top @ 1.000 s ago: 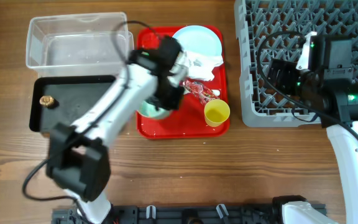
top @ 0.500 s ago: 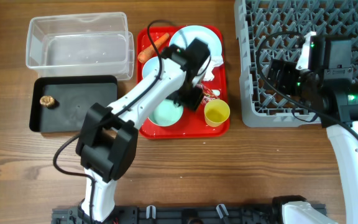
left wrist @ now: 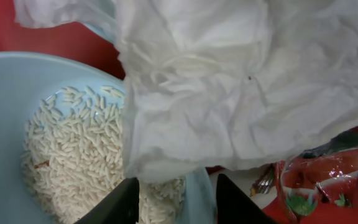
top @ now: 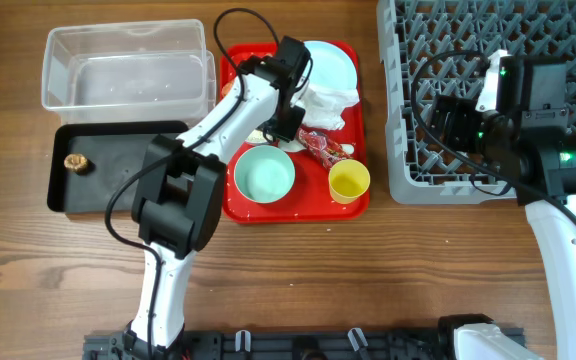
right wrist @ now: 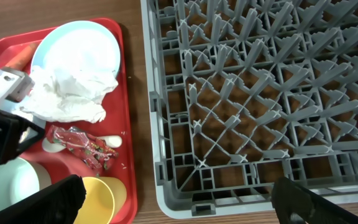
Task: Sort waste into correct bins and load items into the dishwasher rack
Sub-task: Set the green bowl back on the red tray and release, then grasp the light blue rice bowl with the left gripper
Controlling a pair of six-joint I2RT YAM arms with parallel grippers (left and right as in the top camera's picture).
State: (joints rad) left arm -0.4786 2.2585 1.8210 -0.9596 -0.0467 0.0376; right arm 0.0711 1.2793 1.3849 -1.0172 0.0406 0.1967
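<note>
Nearest on the red tray (top: 298, 208): mint green bowl (top: 264, 172) beside yellow cup (top: 349, 180). Behind, red-and-white wrapper (top: 320, 145). Next, left jaws apart, astride the rim of a light blue bowl (left wrist: 11, 99) of rice grains (left wrist: 73, 149) overlapped by crumpled white paper. Farther, pale blue plate (top: 328, 60). Right jaws wide apart over the grey dishwasher rack (top: 408, 150) on the desk (top: 368, 280).

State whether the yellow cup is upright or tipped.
Upright: the cup stands on the red tray, its round mouth facing straight up at the overhead camera.
</note>
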